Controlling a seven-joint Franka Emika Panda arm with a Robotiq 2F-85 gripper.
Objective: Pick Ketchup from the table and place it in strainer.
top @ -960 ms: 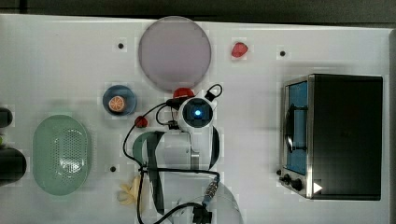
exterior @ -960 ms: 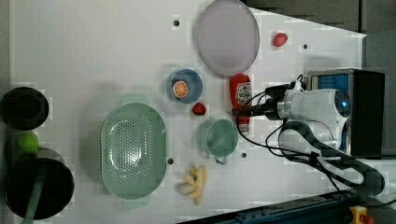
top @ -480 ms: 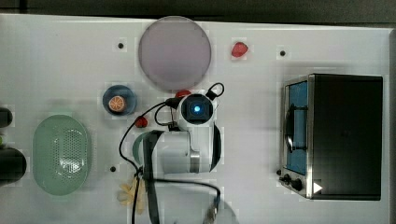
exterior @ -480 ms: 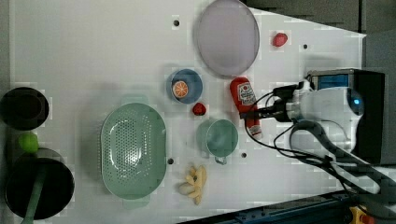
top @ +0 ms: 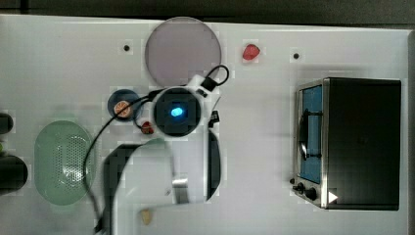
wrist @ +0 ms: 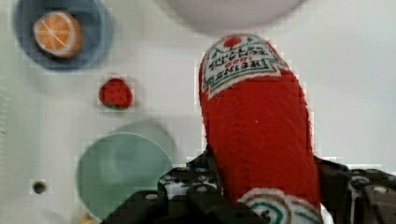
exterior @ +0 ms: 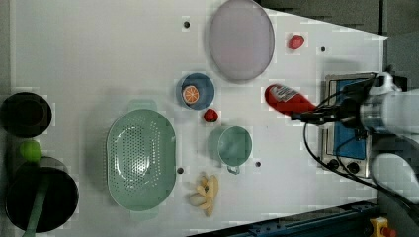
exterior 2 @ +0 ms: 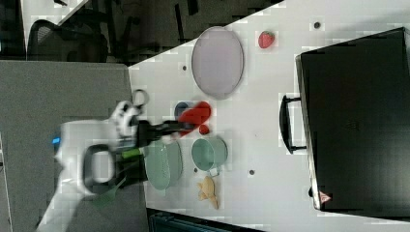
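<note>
Since a second ago, the Ketchup [exterior: 285, 98] has come off the surface [exterior: 99, 54]: it lay beside the teal bowl and small red ball, and now it hangs tilted in the air, held at its lower end by the gripper [exterior: 302, 116], whose jaws are clamped on the bottle. The arm has also pulled back toward the left view's right, in front of the black oven [exterior: 346, 128]. In the wrist view, the Ketchup [wrist: 254, 121] rises from between the dark fingers [wrist: 187, 186], its white label facing the camera, above the blue bowl with an orange slice [wrist: 60, 32], a small red berry [wrist: 115, 93] and the teal cup [wrist: 121, 172]. The strainer [exterior: 141, 159] sits well apart, toward the left view's left, with nothing in it. In the right view, the Ketchup [exterior 2: 196, 116] appears near the grey-lilac plate [exterior 2: 217, 62].
</note>
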